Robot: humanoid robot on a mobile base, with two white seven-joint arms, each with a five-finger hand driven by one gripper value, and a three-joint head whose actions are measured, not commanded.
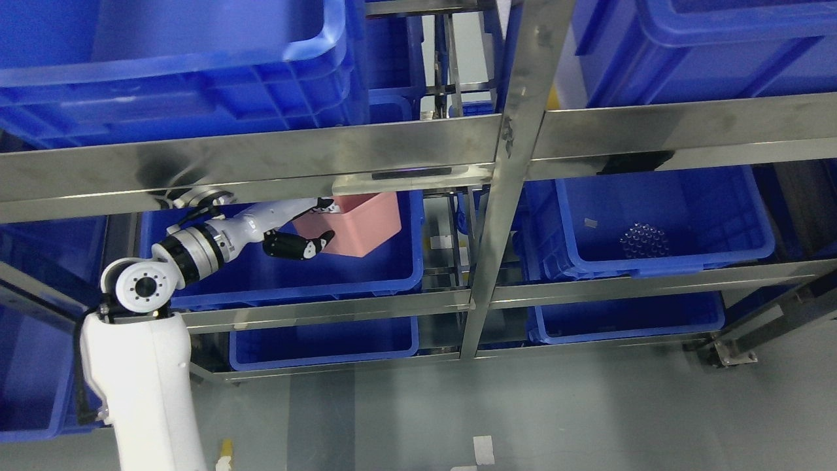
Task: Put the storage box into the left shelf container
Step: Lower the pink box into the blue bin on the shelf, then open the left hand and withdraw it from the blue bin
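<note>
Pink box held over the left bin

Fingers of the left hand (302, 239) were curled around the near side of the pink storage box (358, 222), gripping it. The box hung tilted inside the blue left shelf container (288, 275), its top hidden behind the steel shelf rail (248, 163).

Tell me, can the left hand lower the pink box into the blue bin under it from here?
Probably yes. The left hand already holds the pink box inside the shelf bay, above the open blue bin, and nothing shows between them; the steel rail hides the box's top.
</note>
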